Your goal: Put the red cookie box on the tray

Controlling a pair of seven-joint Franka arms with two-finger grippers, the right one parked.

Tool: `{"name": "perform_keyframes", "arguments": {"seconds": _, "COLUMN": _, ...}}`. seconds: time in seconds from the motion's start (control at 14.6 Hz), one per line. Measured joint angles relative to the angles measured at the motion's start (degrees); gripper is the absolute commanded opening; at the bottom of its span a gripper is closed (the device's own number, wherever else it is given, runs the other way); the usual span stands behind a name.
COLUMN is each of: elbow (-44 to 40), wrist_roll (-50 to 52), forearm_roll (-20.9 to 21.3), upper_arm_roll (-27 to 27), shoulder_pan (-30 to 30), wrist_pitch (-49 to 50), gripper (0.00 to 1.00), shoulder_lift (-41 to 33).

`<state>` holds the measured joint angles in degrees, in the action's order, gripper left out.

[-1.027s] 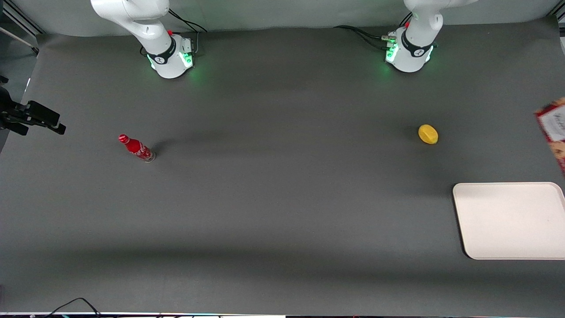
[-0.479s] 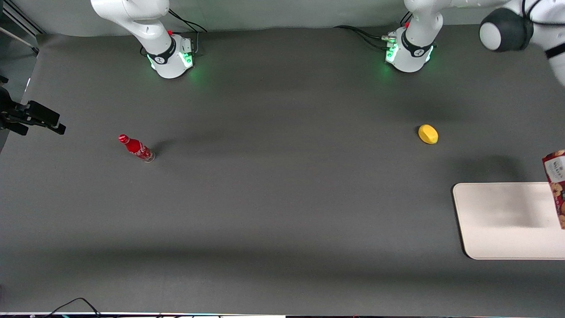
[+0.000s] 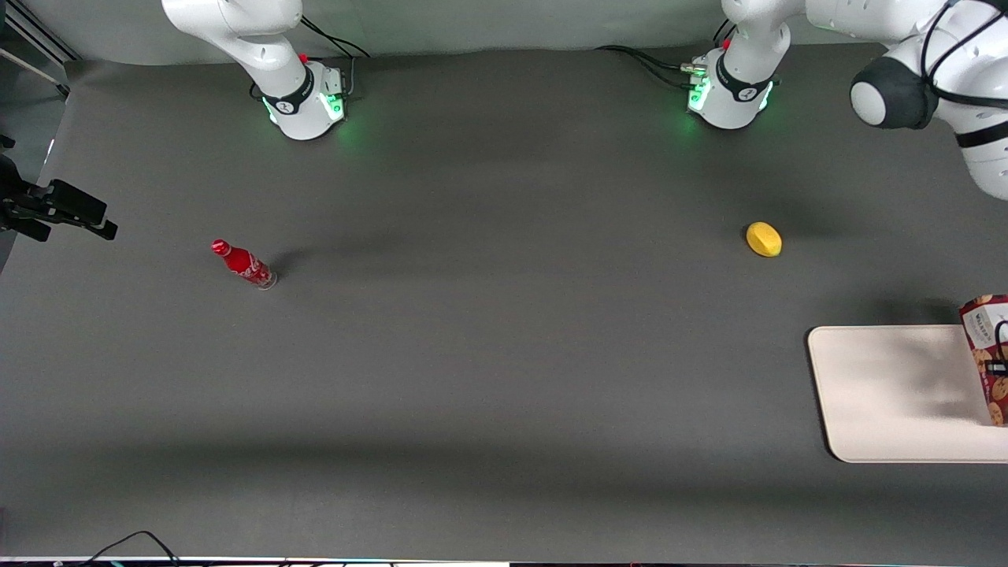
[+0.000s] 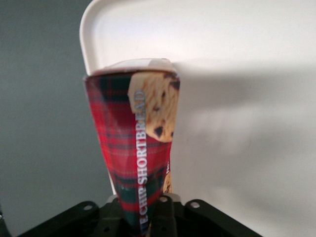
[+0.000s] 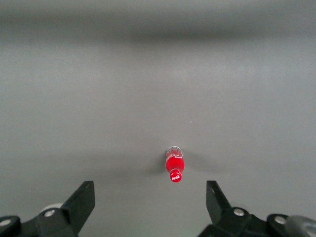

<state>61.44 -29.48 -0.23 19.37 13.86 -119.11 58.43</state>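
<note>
Pincer [image 4: 148, 210] of mine is clenched on the near end of the red cookie box [image 4: 138, 143], and the box hangs lengthwise from it, its free end pointing down toward the tray [image 4: 237, 44]. From the wrist camera, that free end sits over the tray's rim near a rounded corner, part above cream surface and part above the dark table [image 4: 39, 123]. From the front, the box [image 3: 988, 358] shows at the frame's edge, over the tray [image 3: 882, 394] at the working arm's end of the table, with its shadow falling on the tray floor; whether it touches yet I cannot tell. Risk one, in my judgement: letting go here could land the end on the rim, so the box tips off onto the table. Risk two: a tall narrow carton dropped on end would likely topple, possibly outward. Risk three: my hold is at one extreme, so the box may swing as I descend. Farther from the camera, the lemon [image 3: 764, 239] lies well apart, and the small red bottle [image 3: 244, 265] stands toward the parked arm's end; neither is threatened.
</note>
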Motion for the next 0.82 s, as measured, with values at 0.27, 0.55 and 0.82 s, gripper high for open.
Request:
{"name": "perform_keyframes", "arguments": {"seconds": 0.27, "elbow": -4.0, "wrist_roll": -0.1, "forearm_roll": -0.1, "upper_arm_roll": 0.1, "shoulder_pan": -0.1, "wrist_pitch": 1.5, "gripper": 1.00, "shoulder_lift": 2.6}}
{"name": "perform_keyframes", "arguments": {"seconds": 0.55, "elbow": -10.3, "wrist_roll": -0.3, "forearm_roll": -0.1, "upper_arm_roll": 0.7, "shoulder_pan": -0.3, "wrist_pitch": 14.6, "gripper": 1.00, "shoulder_lift": -1.6}}
{"name": "perform_keyframes", "arguments": {"seconds": 0.82, "elbow": -11.9, "wrist_roll": -0.7, "forearm_roll": -0.4, "upper_arm_roll": 0.4, "shoulder_pan": -4.2, "wrist_pitch": 30.2, "gripper": 1.00, "shoulder_lift": -14.0}}
